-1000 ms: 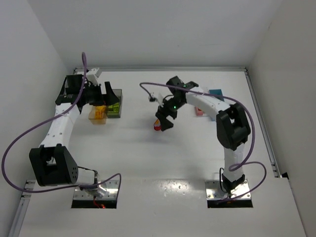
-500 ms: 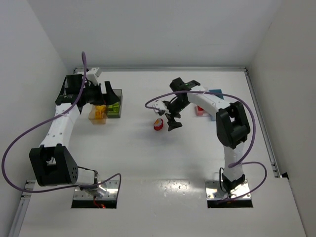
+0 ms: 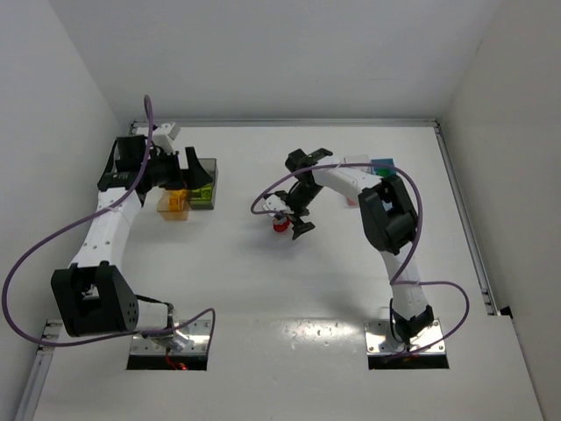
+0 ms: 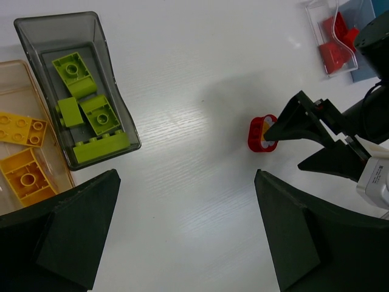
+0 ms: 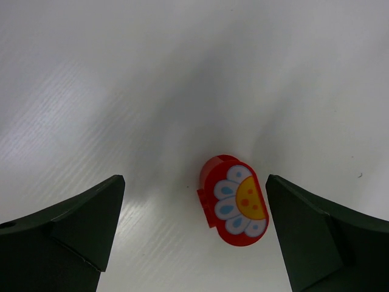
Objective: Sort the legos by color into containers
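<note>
a white table (image 3: 263,281) boxed in by plain white walls (image 3: 263,53) — evenly lit.

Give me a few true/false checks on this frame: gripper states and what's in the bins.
1. The right gripper is clamped on the red flower piece. False: its jaws are open and the piece lies on the table between them, touching neither finger.
2. The grey bin holds only green bricks. True.
3. The orange bin is empty. False: yellow bricks lie in it.
4. Red pieces lie in the clear bin. True.
5. The left gripper is open and holds nothing. True.
</note>
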{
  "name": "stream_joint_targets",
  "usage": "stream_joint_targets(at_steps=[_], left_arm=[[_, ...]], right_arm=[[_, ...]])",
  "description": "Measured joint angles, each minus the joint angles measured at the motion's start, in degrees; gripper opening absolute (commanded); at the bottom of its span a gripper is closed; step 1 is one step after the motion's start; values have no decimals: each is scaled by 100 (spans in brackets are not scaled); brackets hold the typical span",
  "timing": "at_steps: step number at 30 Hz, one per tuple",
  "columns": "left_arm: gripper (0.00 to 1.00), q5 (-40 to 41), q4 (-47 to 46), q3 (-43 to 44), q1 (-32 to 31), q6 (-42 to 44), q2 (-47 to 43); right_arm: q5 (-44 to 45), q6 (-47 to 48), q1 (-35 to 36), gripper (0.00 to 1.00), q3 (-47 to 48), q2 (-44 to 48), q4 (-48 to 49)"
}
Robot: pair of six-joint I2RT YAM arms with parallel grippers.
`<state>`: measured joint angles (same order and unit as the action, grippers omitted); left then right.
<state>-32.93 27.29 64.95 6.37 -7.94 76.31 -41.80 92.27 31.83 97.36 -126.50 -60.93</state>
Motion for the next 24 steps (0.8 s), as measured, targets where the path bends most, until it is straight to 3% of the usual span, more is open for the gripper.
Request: stream_joint_targets(at_steps=[9, 13, 19, 20, 24], left_arm=[[100, 22, -17, -157, 107, 0, -85], [100, 39, -24, -160, 131, -2, -85], [100, 52, -24, -160, 149, -4, -85], [100, 52, -24, -160, 149, -2, -85], [100, -20, -50, -177, 151, -13, -83]], right_arm=[[136, 76, 24, 97, 339, -387, 157], [262, 74, 24, 80, 411, -634, 227], [358, -96, 17, 43, 514, -752, 229], [387, -136, 11, 33, 522, -752, 240], [461, -380, -39, 12, 542, -732, 225]])
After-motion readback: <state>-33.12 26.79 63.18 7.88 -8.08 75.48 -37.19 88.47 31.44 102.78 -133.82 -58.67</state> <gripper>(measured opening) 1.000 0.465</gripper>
